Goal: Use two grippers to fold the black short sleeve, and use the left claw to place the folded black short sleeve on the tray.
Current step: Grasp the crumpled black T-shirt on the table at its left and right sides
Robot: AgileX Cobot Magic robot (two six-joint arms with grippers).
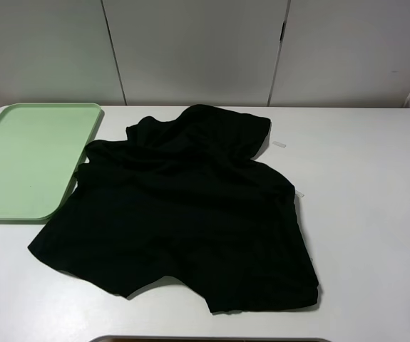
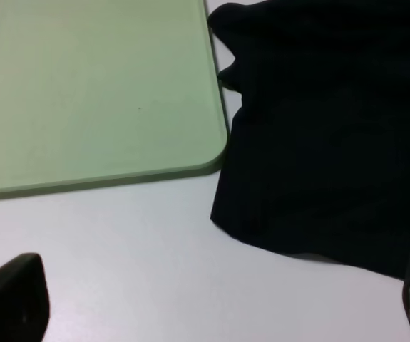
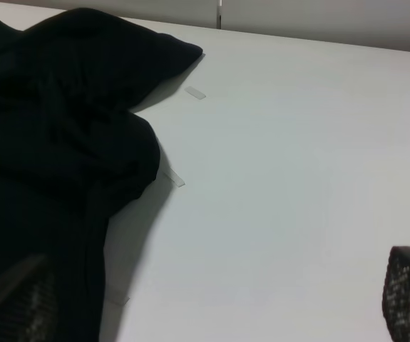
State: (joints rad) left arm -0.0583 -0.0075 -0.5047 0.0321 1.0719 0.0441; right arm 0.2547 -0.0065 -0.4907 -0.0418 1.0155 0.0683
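The black short sleeve (image 1: 183, 206) lies rumpled and spread out on the white table, its left edge just beside the tray (image 1: 26, 160). The mint-green tray is empty at the table's far left. Neither arm shows in the exterior high view. In the left wrist view the left claw (image 2: 215, 306) is open, its fingertips (image 2: 12, 299) wide apart above bare table near the shirt's (image 2: 326, 135) edge and the tray's corner (image 2: 212, 160). In the right wrist view the right gripper (image 3: 210, 299) is open, with one finger (image 3: 408, 296) over bare table and the other over the shirt (image 3: 55, 135).
Small white tape strips (image 1: 280, 144) lie on the table to the right of the shirt, and also show in the right wrist view (image 3: 195, 92). A grey wall with panel seams stands behind the table. A dark edge (image 1: 212, 340) shows at the table's front.
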